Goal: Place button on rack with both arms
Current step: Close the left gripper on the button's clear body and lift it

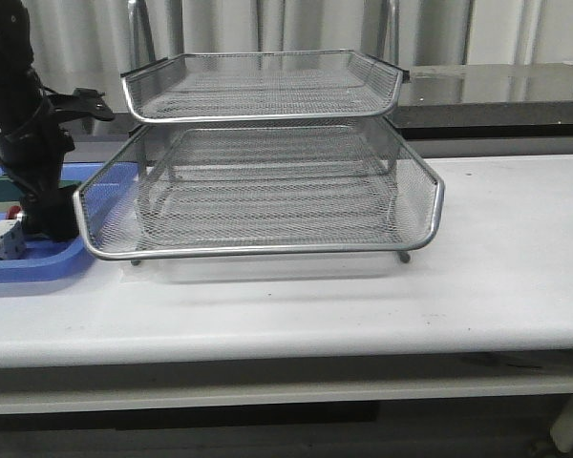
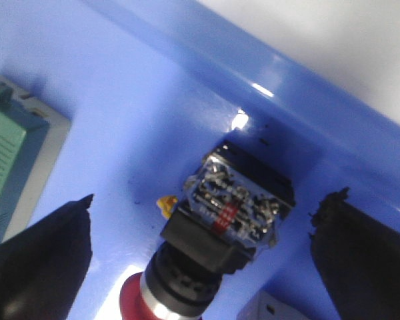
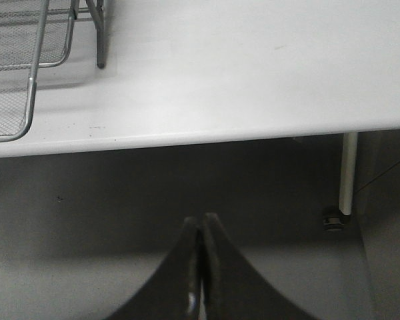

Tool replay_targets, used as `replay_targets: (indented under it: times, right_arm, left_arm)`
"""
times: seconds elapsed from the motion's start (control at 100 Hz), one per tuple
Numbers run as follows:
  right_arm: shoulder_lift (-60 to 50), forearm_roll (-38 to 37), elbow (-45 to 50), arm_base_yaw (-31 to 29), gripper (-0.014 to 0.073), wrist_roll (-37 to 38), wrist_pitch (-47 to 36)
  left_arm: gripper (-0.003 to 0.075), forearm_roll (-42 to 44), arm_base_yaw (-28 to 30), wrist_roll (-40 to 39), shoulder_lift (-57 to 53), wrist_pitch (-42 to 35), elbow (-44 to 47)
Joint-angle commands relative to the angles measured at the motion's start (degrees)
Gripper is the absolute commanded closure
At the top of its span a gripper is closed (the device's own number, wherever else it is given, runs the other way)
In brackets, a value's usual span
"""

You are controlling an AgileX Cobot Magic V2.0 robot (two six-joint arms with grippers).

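Note:
The button (image 2: 213, 233) lies on its side in the blue tray (image 2: 120, 120), red head toward the camera and blue-black rear block away. My left gripper (image 2: 203, 203) is open and straddles it, one dark finger on each side with tray showing in the gaps. In the front view this arm reaches down into the tray (image 1: 38, 260) at the far left, and a bit of the button's red head (image 1: 14, 210) shows beside it. The silver wire-mesh rack (image 1: 267, 172) stands mid-table. My right gripper (image 3: 201, 220) is shut and empty, raised above the table's height, a rack corner (image 3: 27, 80) ahead of it.
A green component (image 2: 7, 173) and a white boxy one (image 1: 0, 244) share the blue tray with the button. The white table (image 1: 497, 267) stretches bare to the rack's right. A table leg (image 3: 347, 173) stands lower than my right gripper.

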Motion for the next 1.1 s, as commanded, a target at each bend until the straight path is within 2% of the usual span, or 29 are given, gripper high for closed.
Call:
replay_targets:
  times: [0.0,0.37,0.46,0.59,0.82,0.94,1.09]
  right_arm:
    - [0.2,-1.2,-1.3,-0.3,0.0660,-0.1,-3.0]
    - [0.2,-1.2,-1.3,-0.3,0.0660,-0.1,-3.0]
    - [0.2,-1.2,-1.3,-0.3,0.0660,-0.1,-3.0]
    - [0.2,-1.2,-1.3,-0.3,0.0660,-0.1,-3.0]
    - [0.2,-1.2,-1.3,-0.3,0.0660,-0.1,-3.0]
    - [0.2,-1.2,-1.3,-0.3,0.0660,-0.1,-3.0]
    - [0.2,-1.2,-1.3,-0.3,0.0660,-0.1,-3.0]
  left_arm:
    - [0.0081,0.0,-0.2,0.0,-3.1,-1.9,-1.6]
    - [0.0097,-0.5,-0.2,0.0,-1.7,-2.6,-1.6]
    - [0.0179,-0.9,-0.2,0.0,-1.7,-2.5,-1.6]
    - [0.0372,-1.7,-0.2,0.0,-1.7,-1.8,-1.6]
    - [0.0638,-1.8,-0.2,-0.2,-1.7,-1.3,-1.6]
    - [0.0717,-1.8,-0.2,-0.2,-2.1,-0.2,-2.0]
    - [0.0733,-2.3,-0.2,-0.9,-2.3,4.0,-5.9]
